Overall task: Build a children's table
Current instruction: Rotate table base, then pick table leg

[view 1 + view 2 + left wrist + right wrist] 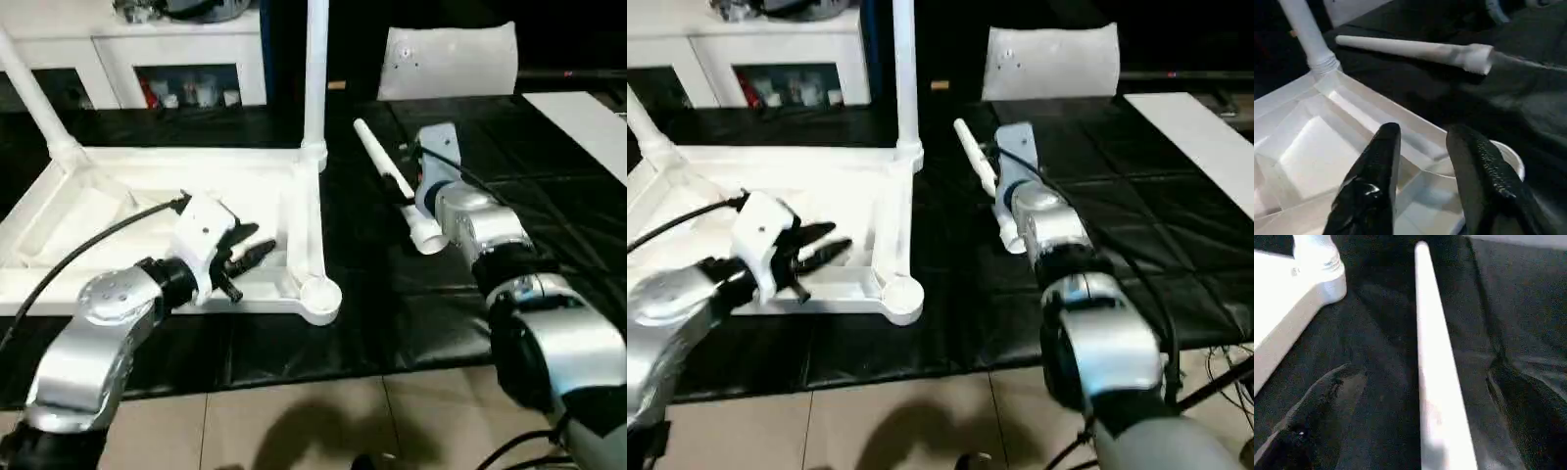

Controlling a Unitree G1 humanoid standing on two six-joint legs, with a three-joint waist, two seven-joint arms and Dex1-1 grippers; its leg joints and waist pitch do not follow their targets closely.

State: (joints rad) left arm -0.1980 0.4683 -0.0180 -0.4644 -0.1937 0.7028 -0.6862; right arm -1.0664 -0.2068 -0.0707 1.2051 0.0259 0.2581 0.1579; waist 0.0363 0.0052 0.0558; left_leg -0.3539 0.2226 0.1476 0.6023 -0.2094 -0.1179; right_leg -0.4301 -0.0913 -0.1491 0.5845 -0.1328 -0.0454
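The leg (1435, 382) looks light, stiff, slippery; grip mid-shaft. Right pincer (1415, 421) straddles it wide open; left pincer (1425, 161) part-open, empty.

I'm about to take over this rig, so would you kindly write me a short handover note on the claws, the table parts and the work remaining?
Left claw: fingers apart, empty, over the upturned white plastic tabletop near its vacant round corner socket.
Right claw: wide open, one finger on each side of the loose white tapered tube leg lying on the black mat, not gripping.
Done: two legs stand in the far sockets, one at the left and one at the right.
Left: seat this loose leg in a near socket; at least one near socket is unfilled.
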